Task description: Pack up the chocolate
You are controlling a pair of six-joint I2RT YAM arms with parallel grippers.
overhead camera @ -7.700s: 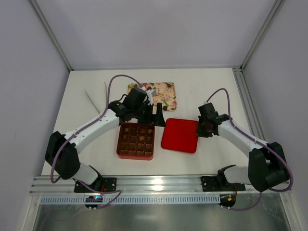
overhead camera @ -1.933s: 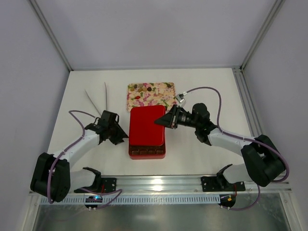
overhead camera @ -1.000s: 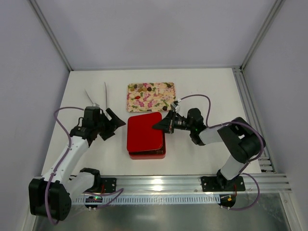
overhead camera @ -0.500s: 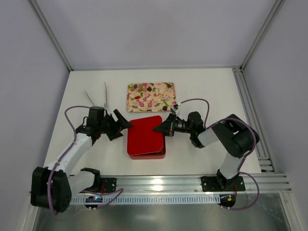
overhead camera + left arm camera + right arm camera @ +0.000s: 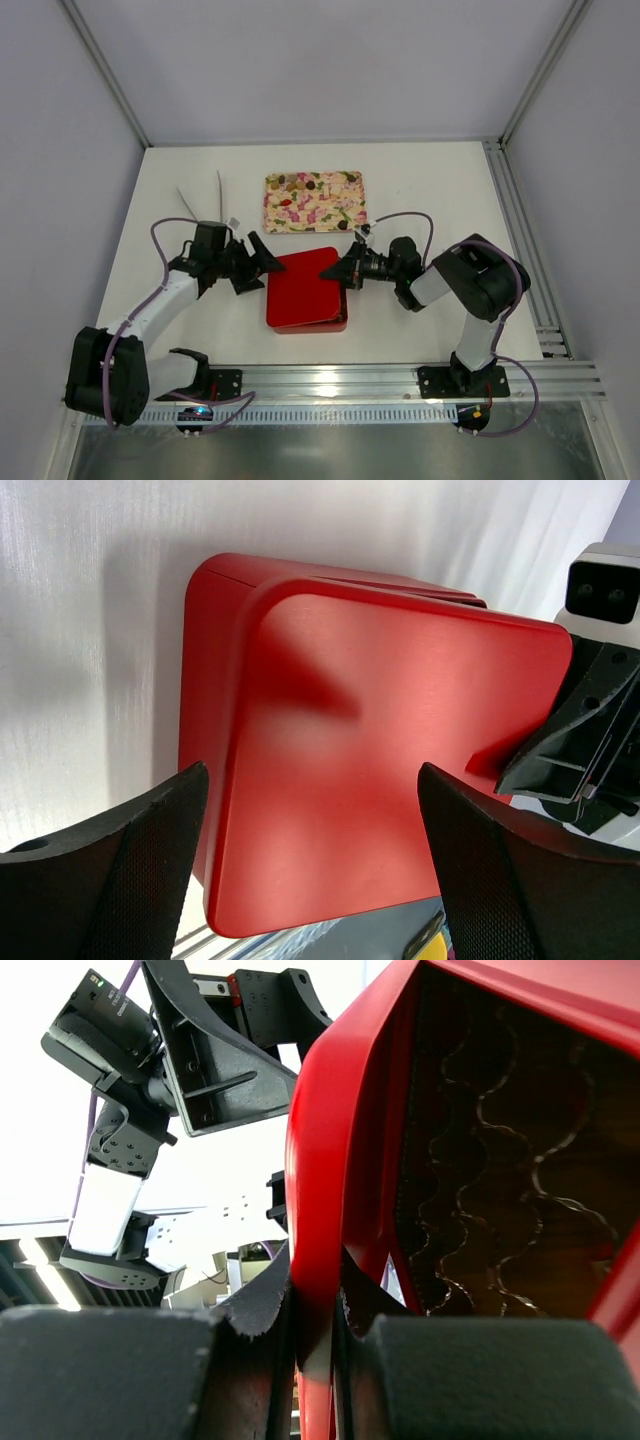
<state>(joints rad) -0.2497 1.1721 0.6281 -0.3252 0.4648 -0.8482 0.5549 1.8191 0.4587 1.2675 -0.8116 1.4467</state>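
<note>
my left gripper [image 5: 262, 265]: fingers spread wide, holding nothing, parked at left edge of red lid [image 5: 303, 287]. lid lies skewed over red box [image 5: 312, 326], box wall peeking out along near side. my right gripper [image 5: 333, 270]: pinched tight on lid's right edge, that edge lifted off box. chocolate [image 5: 545, 1260]: in dark wavy cups inside box, seen through gap under lid. floral tray [image 5: 345, 215] just behind box
</note>
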